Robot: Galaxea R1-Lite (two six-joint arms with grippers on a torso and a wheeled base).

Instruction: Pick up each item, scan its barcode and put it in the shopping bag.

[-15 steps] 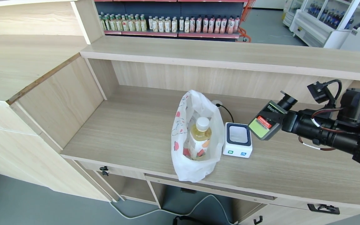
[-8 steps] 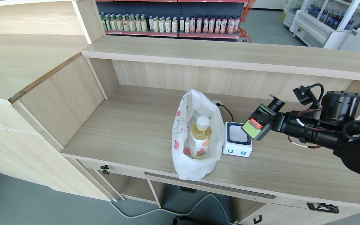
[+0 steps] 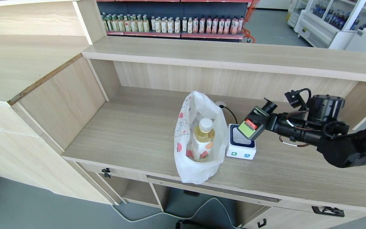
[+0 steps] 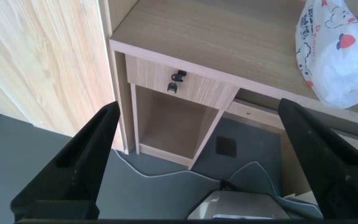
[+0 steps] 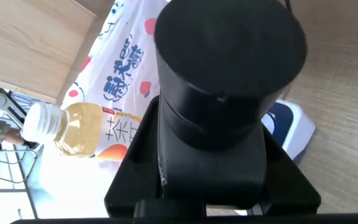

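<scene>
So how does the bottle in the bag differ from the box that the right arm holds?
The bottle stands upright inside the shopping bag; the box hangs tilted in the right gripper, by the scanner. The bottle is clear with yellow drink and a white cap; the box is dark with a green and red label. Both bear printed labels.

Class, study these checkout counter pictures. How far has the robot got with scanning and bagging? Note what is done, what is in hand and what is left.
Done: one bottle stands in the bag. In hand: the right gripper grips a box, held close to the scanner. Left: whether it has scanned cannot be told, and the box is not yet in the bag. The left gripper is open, holding nothing.
</scene>
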